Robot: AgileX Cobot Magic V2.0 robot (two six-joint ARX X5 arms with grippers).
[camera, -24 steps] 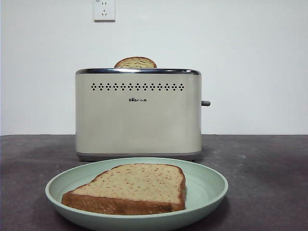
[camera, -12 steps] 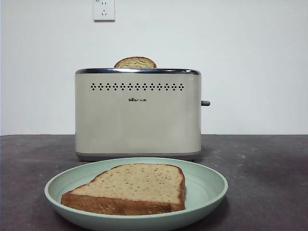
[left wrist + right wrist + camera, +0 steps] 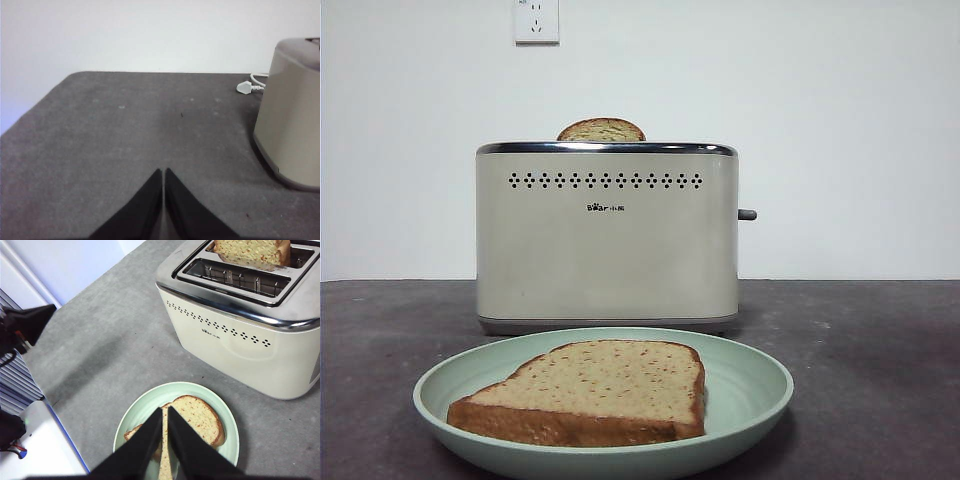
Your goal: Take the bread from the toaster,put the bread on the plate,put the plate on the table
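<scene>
In the front view the plate sits on the table at about 6 o'clock, directly in front of the toaster. The bread lies flat on the plate, a little toward the 9 o'clock side of it, crust edge facing the camera. At 12 o'clock a second slice shows only its domed top above the toaster's chrome rim. A small grey lever juts from the toaster at 3 o'clock, and a wall socket hangs on the wall above.

Neither hand appears in the front view. The left hand is clenched, its jaws pressed together on nothing, low over bare table; the toaster's end stands off to one side of it, with a white plug lying on the table behind.

The right hand is also clenched and empty, high above the plate, with the bread directly beneath its tips and the toaster beyond.
</scene>
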